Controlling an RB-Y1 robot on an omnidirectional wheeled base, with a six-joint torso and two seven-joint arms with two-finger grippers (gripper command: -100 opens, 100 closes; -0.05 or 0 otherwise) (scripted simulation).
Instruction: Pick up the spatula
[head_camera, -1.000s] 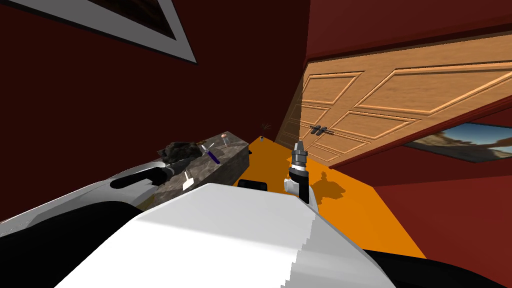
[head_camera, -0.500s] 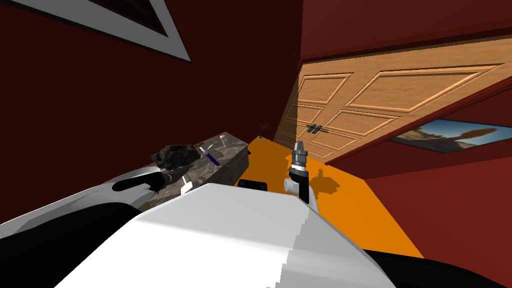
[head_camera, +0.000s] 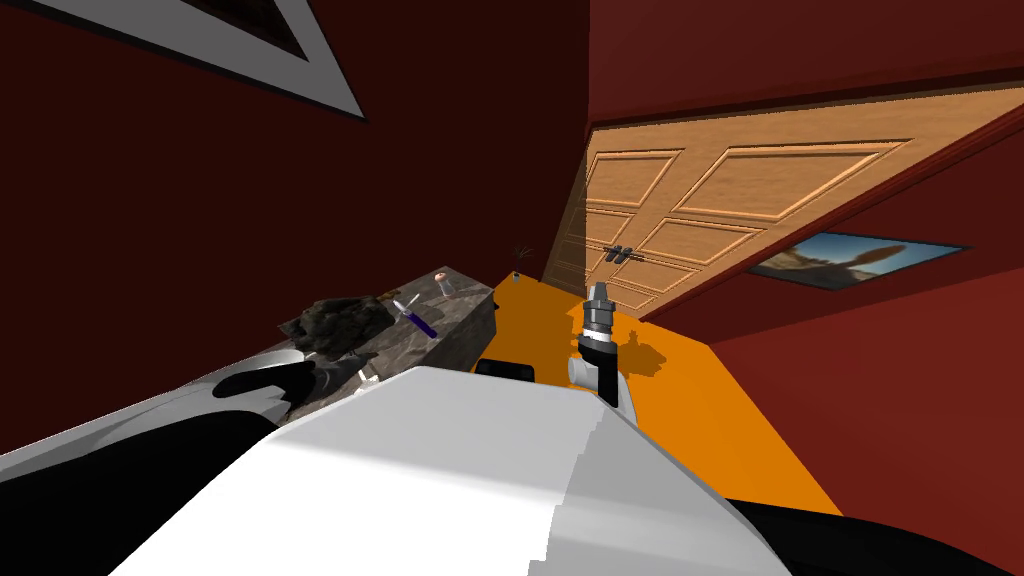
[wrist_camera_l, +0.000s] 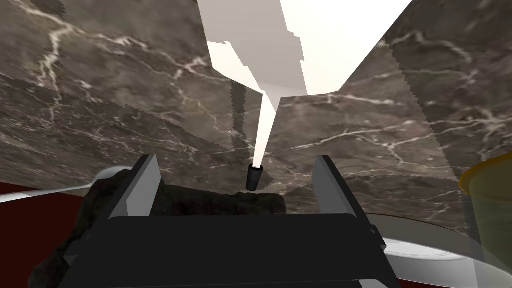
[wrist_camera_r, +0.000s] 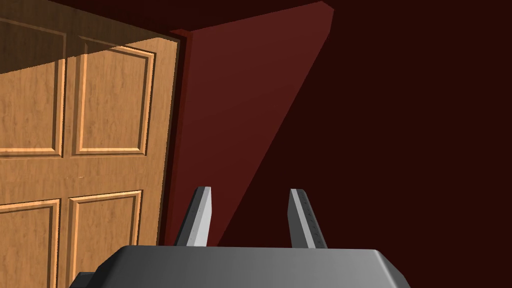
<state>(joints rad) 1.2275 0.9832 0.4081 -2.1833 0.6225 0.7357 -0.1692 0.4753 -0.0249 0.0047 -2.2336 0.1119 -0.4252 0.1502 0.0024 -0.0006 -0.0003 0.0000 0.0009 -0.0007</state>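
The white spatula lies flat on a dark marble counter. Its broad blade points away from my left hand, and its thin handle tapers to a dark tip. My left gripper is open just above the counter, with that dark tip between its fingers and nothing touching. In the head view my left gripper reaches over the counter and my white body covers most of the spatula. My right gripper is raised over the orange floor; its fingers stand apart around nothing.
A black rocky lump, a purple-handled tool and a small jar sit further along the counter. A yellow cup, a pale plate and a spoon lie near my left hand. A wooden door stands beyond.
My left arm has moved down and left in the head view, and my white body now hides most of the spatula. The head camera has swung a little; the right arm stays put.
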